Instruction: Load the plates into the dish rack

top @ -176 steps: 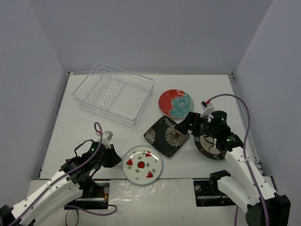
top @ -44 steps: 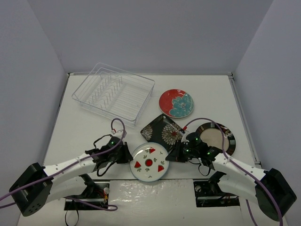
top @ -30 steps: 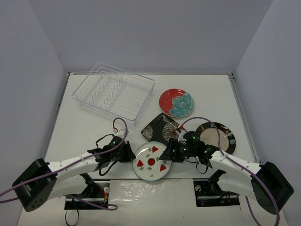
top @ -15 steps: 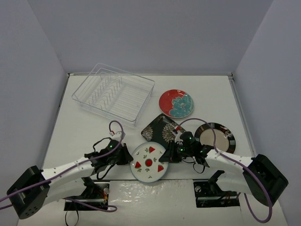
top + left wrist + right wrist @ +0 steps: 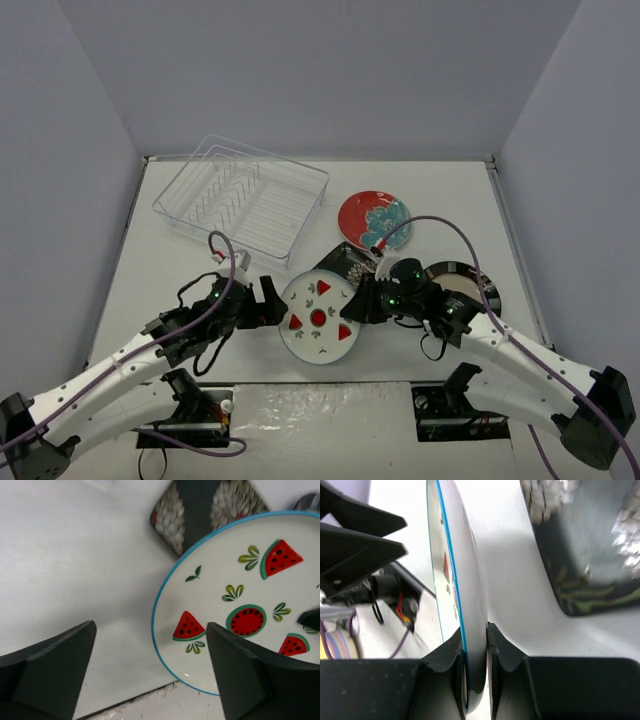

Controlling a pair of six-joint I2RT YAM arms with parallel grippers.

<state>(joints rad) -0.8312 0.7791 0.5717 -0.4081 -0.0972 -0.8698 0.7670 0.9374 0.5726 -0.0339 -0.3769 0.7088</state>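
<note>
Zero of four plates loaded at this stage. Locate the dish rack at the far left of the table, close beside the red plate and holding no plate between its prongs. Find the white plate near the front edge, between the two arms, tilted and overlapping the near corner of the black square plate. Confirm on the right wrist view the right gripper pinched on the rim of the white plate, one finger against each face. Read the left gripper as spread wide just beside the left rim of that plate, gripping nothing; cannot tell whether its inner finger touches the rim. Treat the current step as lifting or passing over the first plate, a judgement only. Expect next a carry across to the dish rack and a stand-up on edge between two prongs, with risk of slip from a thin rim grip. Count three more lying flat on the table: the black square plate, the red plate just beyond it, and the dark-rimmed plate to the right, partly hidden under the right arm. Rate progress as near the start, with all four placements left.
</note>
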